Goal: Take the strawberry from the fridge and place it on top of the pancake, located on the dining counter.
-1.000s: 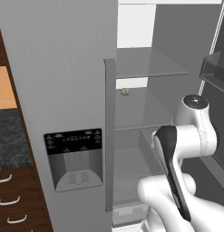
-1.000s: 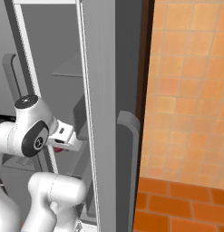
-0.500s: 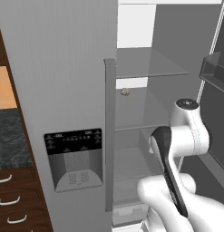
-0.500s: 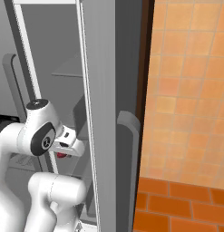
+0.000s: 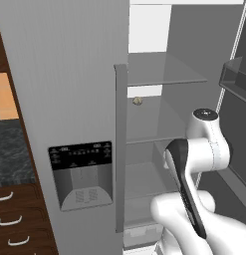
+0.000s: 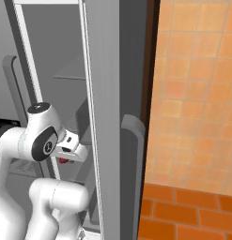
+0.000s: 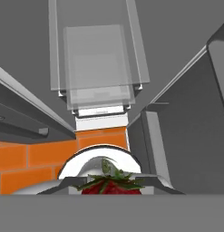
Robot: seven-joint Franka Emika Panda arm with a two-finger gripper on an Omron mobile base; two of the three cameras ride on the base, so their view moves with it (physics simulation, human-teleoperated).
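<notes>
The strawberry [image 7: 111, 185] is cut off below its leaves; the pale ball [image 5: 137, 100] is too small to identify.

Fridge [image 5: 84, 74] open; small pale ball [image 5: 137, 100] on grey shelf [image 5: 154, 130]

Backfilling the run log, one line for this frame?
stage: carry-out | gripper: shut on strawberry | location: at open fridge | placed: no

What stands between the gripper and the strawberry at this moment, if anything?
Nothing visible does. In the hand view the strawberry sits right at the gripper, red with green leaves on top. In the right base view a bit of red shows under the hand, in front of the open fridge.
</notes>
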